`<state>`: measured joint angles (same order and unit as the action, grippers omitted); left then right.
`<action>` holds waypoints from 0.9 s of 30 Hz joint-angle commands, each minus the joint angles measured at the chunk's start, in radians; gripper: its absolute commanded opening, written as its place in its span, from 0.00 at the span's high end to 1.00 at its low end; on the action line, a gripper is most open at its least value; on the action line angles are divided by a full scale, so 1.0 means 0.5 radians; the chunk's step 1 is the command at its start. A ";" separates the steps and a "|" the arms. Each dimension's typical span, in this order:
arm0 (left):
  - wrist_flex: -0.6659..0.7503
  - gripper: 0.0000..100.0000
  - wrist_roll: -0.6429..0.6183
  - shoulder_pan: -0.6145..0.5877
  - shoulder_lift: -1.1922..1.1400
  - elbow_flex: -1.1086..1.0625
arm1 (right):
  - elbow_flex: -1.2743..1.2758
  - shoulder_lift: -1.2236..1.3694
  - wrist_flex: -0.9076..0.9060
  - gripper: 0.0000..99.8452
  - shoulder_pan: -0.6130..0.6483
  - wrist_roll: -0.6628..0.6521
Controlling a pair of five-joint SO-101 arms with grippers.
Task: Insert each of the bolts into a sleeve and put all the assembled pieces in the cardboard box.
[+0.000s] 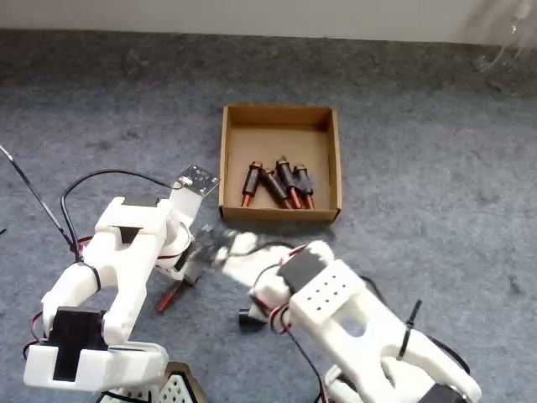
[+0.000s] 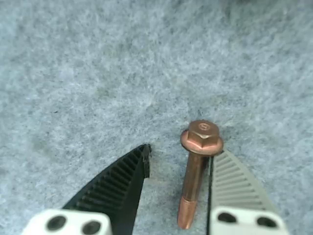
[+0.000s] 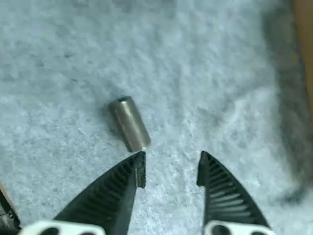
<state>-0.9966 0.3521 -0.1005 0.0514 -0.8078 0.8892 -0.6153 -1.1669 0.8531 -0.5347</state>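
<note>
A copper bolt (image 2: 196, 172) lies flat on the grey carpet between the fingers of my left gripper (image 2: 185, 152), which is open; the bolt rests close against the pale finger (image 2: 234, 186). From above, that bolt (image 1: 168, 297) sits just beside the left gripper (image 1: 190, 265). My right gripper (image 3: 171, 155) is open too, low over the carpet. A short grey metal sleeve (image 3: 129, 123) lies just beyond its dark fingertip (image 3: 139, 164), outside the gap. The cardboard box (image 1: 223, 159) holds several assembled pieces (image 1: 278, 185).
The two grippers are close together just in front of the box's near wall (image 1: 277, 215). A small dark object (image 1: 246, 319) lies beside the right arm (image 1: 336, 302). A small circuit board (image 1: 196, 180) with a cable sits left of the box. Open carpet lies to the right.
</note>
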 commanded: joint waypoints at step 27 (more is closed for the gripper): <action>0.114 0.84 0.095 -0.048 -0.002 -0.011 | 0.339 0.385 0.661 1.00 0.167 -0.184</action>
<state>-0.9904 0.3936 -0.1005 0.0514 -0.8124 1.0625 -0.4373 -0.8309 0.9283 -0.6544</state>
